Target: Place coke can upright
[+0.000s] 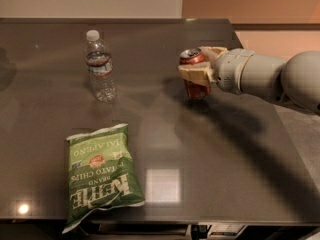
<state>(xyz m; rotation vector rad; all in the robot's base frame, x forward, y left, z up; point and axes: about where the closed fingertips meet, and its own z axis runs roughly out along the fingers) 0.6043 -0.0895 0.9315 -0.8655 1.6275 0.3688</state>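
I have the gripper over the right half of the desk, reaching in from the right edge on the pale grey arm. Its tan fingers are closed around the coke can, one crossing the front of the can about midway up and the other behind its upper rim.

The can is red, with a silver top end facing up and slightly toward me. The lid and its opening are just visible above the front finger. It stands nearly upright with a slight lean. Below the finger I see the red lower body and a darker base. The base is at or just above the desk surface, over its own reflection, and I cannot tell whether it touches. I can make out no lettering on the part that shows.

Well to the left, a clear water bottle with a white cap stands upright on the desk. A green bag of jalapeño potato chips lies flat near the front left edge, its print upside down to me. Both are well apart from the can.
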